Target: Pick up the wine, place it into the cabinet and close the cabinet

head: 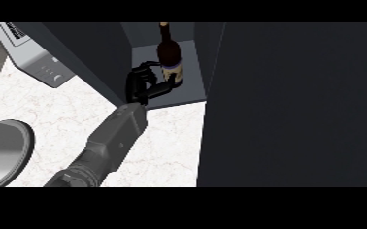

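While upright inside the open cabinet (188,95), wine bottle (170,58) gripped at its label by left hand (145,83), fingers curled round it; right hand unseen.

A single head view looks steeply down from above the worktop (168,145), facing forward into an open cabinet (188,89) at upper centre of the frame. A grey forearm enters from the lower left edge and runs diagonally up to the left hand (141,85) at the bottle (170,53), close below the camera. The dark cabinet door (287,106) fills the right half of the frame. An appliance (39,60) is cut off at upper left and a round metal rim (18,148) at the left edge. No second view shares the scene.
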Controlling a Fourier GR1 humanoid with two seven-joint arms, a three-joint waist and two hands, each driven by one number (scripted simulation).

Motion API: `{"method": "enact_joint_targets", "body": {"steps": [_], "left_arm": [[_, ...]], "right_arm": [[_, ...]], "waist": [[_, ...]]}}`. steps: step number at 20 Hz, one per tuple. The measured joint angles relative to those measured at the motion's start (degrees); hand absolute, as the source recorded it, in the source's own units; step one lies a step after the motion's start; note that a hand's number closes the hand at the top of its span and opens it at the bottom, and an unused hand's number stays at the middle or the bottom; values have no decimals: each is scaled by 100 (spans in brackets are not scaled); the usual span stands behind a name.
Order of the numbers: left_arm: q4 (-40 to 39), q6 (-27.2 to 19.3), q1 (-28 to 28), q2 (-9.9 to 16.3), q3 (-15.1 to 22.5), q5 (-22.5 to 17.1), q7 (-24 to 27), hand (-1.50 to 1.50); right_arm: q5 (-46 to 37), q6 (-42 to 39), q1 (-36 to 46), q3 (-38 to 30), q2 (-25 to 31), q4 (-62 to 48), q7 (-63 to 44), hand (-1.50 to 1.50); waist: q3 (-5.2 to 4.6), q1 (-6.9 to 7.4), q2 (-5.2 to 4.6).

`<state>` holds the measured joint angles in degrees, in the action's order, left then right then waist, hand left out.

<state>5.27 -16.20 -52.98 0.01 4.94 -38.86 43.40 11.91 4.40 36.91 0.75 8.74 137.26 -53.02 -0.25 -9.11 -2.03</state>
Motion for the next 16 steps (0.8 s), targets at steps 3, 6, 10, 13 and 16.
{"method": "enact_joint_targets", "body": {"steps": [3,6,10,13,16], "left_arm": [[19,7,91,15,53,-60,31,150],[53,-20,207,26,98,-132,127,150],[92,-170,224,34,187,-195,183,150],[127,-257,191,31,257,-245,168,150],[156,-384,132,16,315,-314,99,150]], "right_arm": [[22,-25,-28,-1,-24,-8,33,-150],[52,-4,40,6,-66,-61,58,-150],[105,-20,59,26,-72,-71,62,-150],[199,-46,32,-58,-59,-81,77,-150],[230,-77,-22,-42,-66,-84,89,-150]], "waist": [[2,-45,-3],[-1,-81,-10],[-1,-125,-12],[1,-154,-18],[0,-162,-18]]}}
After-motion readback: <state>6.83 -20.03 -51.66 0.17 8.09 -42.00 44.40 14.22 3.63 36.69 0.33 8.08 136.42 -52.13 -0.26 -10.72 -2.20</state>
